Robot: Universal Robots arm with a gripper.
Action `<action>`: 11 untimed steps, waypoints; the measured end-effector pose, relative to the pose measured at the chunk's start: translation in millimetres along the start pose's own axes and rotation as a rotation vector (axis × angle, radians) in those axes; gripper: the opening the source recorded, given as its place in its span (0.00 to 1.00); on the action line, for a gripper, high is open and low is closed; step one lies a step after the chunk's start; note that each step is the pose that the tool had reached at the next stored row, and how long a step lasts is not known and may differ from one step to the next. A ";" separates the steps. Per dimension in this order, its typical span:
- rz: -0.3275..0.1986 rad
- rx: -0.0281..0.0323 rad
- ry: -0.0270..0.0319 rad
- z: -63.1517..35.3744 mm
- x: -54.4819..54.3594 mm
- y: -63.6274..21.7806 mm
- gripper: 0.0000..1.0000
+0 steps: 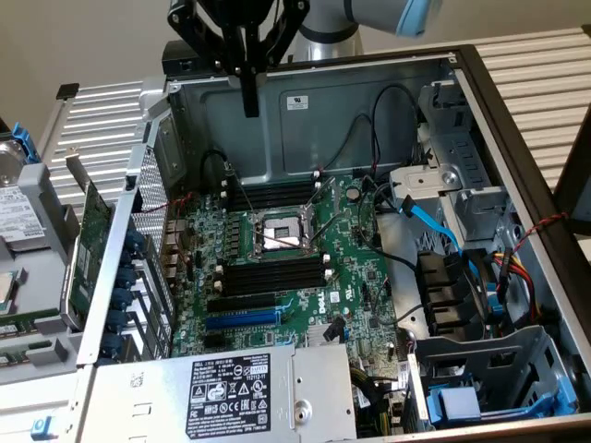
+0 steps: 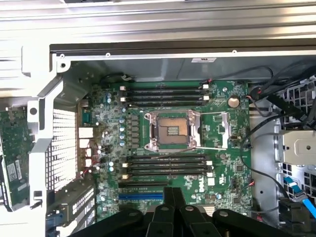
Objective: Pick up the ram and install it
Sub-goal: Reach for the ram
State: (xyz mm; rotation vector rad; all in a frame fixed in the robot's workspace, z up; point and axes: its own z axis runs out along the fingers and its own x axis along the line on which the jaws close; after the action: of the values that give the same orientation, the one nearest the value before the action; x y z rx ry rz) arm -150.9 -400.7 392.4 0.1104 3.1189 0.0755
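My gripper hangs above the back wall of an open computer case, its two dark fingers pressed together, shut, with nothing visible between them. In the wrist view the fingertips point down toward the green motherboard. Two banks of long black memory slots with white end clips lie on either side of the CPU socket: the far bank and the near bank. All slots look bare. The ram is in the grey holder at the exterior view's left edge.
A large green expansion card with a metal bracket leans outside the case at the exterior view's left. The power supply sits at the front. Cables, a blue data lead and a drive cage crowd the exterior view's right.
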 end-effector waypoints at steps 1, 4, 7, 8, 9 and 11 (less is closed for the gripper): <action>0.000 0.0001 0.0001 -0.1 3.0 -0.8 0.11; 0.000 0.0001 0.0010 -0.4 14.5 -2.9 0.11; 0.000 0.0003 0.0058 -0.7 27.6 -4.3 0.11; 0.000 0.0005 0.0074 -0.8 32.1 -4.6 0.11; 0.000 0.0006 0.0088 -1.0 36.4 -5.0 0.11; 0.000 0.0008 0.0120 -1.1 45.7 -5.6 0.11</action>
State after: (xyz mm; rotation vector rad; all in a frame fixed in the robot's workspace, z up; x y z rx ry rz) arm -196.9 -403.1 392.4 0.1111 3.1309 0.0751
